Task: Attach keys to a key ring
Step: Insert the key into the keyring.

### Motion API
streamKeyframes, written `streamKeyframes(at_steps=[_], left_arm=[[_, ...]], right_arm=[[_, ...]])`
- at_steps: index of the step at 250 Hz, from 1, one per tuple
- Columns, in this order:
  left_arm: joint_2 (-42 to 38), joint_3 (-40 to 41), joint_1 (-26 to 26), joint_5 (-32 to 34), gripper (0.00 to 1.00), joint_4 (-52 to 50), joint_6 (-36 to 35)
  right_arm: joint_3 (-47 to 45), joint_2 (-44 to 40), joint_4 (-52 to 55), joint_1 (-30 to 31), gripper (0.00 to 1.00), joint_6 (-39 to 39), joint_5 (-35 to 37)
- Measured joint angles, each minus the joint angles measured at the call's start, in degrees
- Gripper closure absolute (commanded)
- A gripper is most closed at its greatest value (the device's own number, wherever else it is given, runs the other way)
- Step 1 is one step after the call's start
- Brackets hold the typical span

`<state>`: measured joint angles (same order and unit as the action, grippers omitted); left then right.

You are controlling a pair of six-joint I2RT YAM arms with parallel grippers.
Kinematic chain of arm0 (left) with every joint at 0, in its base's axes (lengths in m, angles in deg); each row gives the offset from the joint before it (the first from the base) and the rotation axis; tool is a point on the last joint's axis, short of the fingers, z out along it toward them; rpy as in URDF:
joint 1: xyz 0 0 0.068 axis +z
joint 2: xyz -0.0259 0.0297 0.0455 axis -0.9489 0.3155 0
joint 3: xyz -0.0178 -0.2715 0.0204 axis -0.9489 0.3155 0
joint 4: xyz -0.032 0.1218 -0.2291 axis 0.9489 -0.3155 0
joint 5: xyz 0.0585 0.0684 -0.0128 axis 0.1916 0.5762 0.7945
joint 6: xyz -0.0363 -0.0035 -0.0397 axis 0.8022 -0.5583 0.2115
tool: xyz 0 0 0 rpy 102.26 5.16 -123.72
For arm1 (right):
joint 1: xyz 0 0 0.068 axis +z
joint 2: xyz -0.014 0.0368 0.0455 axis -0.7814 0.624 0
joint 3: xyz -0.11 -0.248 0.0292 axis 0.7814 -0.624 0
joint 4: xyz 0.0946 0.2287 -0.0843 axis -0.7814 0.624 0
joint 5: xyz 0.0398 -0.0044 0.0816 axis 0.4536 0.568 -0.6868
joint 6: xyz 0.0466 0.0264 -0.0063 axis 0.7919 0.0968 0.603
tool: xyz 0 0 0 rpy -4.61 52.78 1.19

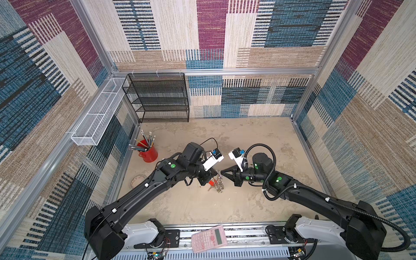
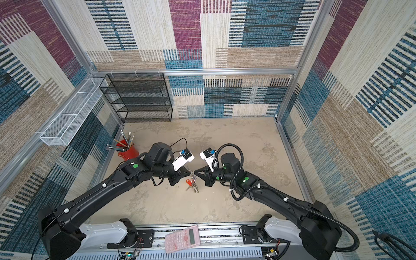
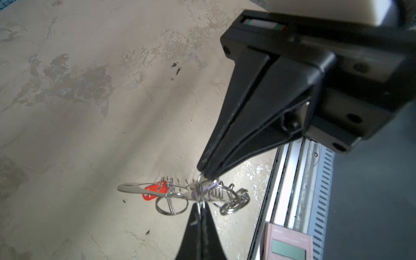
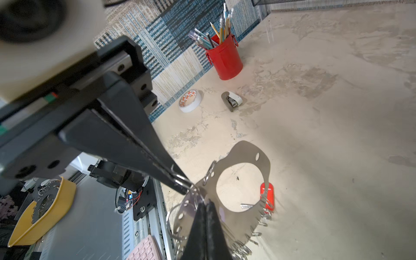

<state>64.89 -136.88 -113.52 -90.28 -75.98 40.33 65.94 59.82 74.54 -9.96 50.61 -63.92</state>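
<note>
Pinching the key ring [image 3: 135, 188] from 2 opposite sides mid-table, left gripper [image 3: 200, 207] and right gripper [image 3: 203, 173] are both clamped tight, tips nearly touching; red key [image 3: 149, 194] sits by the band's far end.
</note>
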Motion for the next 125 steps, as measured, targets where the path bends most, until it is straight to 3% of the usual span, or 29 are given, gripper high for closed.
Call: streamKeyframes(at_steps=[93,125], left_arm=[[-8.0,13.2,-1.3,2.0,1.0,15.3,5.1],[-9.2,18.2,-1.4,2.6,1.0,24.1,8.1]], right_arm=[[-0.3,2.6,-2.5,-0.3,1.0,1.1,-6.0],[-0.3,2.5,-2.3,-0.6,0.94,1.5,-5.3]])
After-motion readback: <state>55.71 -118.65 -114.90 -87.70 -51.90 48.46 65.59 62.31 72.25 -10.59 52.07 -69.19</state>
